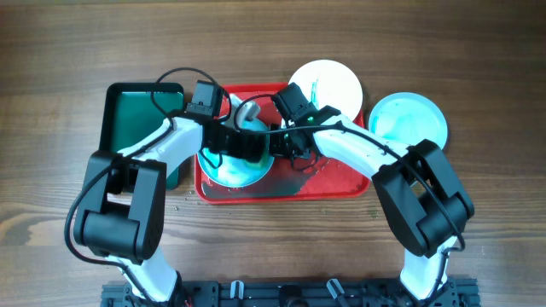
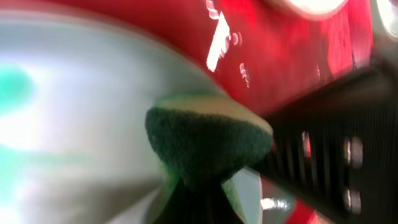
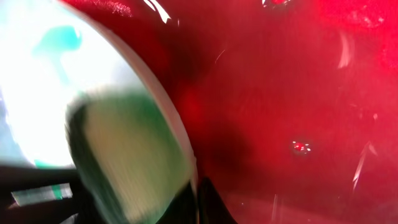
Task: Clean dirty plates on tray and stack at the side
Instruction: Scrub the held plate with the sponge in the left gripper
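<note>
A plate (image 1: 235,170) with a teal smear lies in the red tray (image 1: 333,183), at its left. My left gripper (image 1: 247,145) is shut on a green-and-yellow sponge (image 2: 208,140) that presses on this plate (image 2: 74,124). My right gripper (image 1: 286,149) is shut on the plate's right rim (image 3: 180,134), with the jaws (image 3: 198,199) either side of the edge. The sponge (image 3: 130,155) also shows in the right wrist view. A white plate (image 1: 328,81) lies at the tray's far edge. A pale-aqua plate (image 1: 409,124) lies on the table right of the tray.
A smaller dark green tray (image 1: 132,111) stands left of the red tray. The red tray floor (image 3: 298,112) is wet with droplets.
</note>
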Motion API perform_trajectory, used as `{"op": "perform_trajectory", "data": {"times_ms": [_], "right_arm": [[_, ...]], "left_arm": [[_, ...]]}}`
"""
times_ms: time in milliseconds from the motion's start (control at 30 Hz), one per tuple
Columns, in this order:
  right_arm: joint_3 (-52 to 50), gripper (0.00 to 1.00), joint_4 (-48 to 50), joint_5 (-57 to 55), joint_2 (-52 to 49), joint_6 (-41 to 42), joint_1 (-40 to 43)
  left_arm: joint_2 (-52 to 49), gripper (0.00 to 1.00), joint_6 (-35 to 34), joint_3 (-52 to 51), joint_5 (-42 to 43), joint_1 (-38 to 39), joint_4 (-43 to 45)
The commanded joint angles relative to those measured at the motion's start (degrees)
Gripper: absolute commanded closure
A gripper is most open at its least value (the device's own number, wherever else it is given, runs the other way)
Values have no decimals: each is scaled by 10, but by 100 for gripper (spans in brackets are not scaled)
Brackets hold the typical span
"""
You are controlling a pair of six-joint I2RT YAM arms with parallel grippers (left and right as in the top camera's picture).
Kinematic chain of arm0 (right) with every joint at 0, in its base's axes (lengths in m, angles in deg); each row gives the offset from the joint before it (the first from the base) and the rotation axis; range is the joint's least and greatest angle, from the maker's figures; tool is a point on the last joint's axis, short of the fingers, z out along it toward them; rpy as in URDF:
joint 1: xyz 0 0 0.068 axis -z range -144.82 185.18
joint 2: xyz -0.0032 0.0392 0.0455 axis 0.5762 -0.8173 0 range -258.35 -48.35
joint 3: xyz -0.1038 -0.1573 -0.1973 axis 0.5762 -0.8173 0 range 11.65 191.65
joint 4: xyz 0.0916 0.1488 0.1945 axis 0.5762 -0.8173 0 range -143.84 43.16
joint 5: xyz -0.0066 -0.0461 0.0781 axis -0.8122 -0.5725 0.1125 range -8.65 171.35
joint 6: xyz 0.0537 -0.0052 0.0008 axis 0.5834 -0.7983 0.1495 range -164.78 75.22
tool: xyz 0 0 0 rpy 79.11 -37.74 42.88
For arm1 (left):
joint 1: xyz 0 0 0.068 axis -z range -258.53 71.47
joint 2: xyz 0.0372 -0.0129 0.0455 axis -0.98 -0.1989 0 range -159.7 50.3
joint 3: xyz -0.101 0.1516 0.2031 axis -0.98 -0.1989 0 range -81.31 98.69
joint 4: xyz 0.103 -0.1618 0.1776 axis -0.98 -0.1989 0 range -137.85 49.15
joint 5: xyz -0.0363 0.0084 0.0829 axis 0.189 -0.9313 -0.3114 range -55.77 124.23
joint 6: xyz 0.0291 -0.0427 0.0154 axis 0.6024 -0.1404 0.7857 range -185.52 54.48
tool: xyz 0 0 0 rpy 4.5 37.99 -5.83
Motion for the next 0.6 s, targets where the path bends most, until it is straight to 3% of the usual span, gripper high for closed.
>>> {"op": "perform_trajectory", "data": {"times_ms": [0, 133, 200, 267, 367, 400, 467, 533, 567], "right_arm": [[11, 96, 4, 11, -8, -2, -2], [11, 96, 4, 11, -8, -2, -1], [11, 96, 4, 11, -8, -2, -1], [11, 96, 4, 11, -8, -2, -1], [11, 96, 4, 11, -8, -2, -1], [11, 96, 4, 11, -8, -2, -1], [11, 96, 4, 12, -8, -2, -1], [11, 96, 4, 12, -8, -2, -1], [11, 96, 4, 12, -8, -2, -1]], "left_arm": [[-3, 96, -109, 1, -188, 0, 44], [-3, 96, -243, 1, -497, 0, 33], [-3, 96, -274, 1, -551, 0, 6], [-3, 96, -275, 1, -551, 0, -29], [-3, 96, -273, 1, -497, 3, -97], [-3, 96, -254, 1, -441, 3, -122], [-3, 96, -186, 1, -328, 3, -145], [-3, 96, -48, 1, -113, 3, -163], [-3, 96, -9, 1, -47, 3, -164]]}}
